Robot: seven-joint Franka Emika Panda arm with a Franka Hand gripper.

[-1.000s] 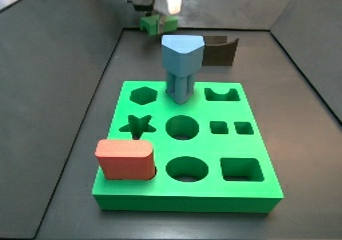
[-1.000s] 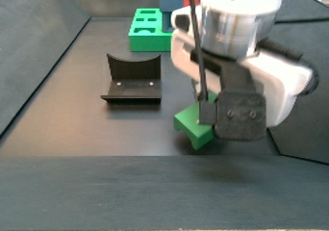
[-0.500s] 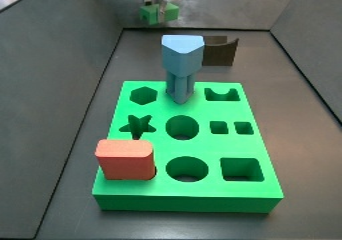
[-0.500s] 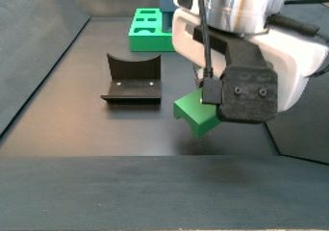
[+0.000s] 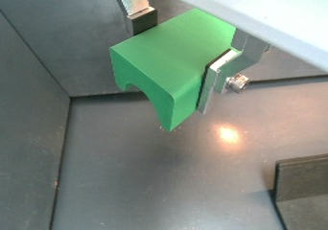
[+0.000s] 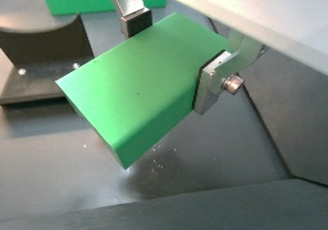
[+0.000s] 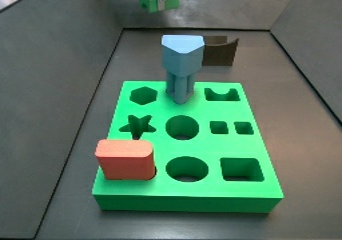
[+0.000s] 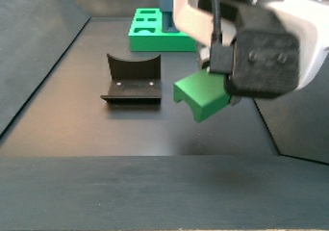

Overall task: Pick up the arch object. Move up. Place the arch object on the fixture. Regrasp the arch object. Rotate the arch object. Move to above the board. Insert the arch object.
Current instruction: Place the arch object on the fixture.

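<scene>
The gripper is up off the table, jaws squeezing the arch object. Next, the fixture, then the board.

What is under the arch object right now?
Only bare dark floor: the gripper holds the arch object in the air. The fixture stands apart, beside it.

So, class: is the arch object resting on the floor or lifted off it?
Lifted. The gripper holds the arch object in the air beside the fixture, with bare floor visible beneath it in both wrist views.
</scene>
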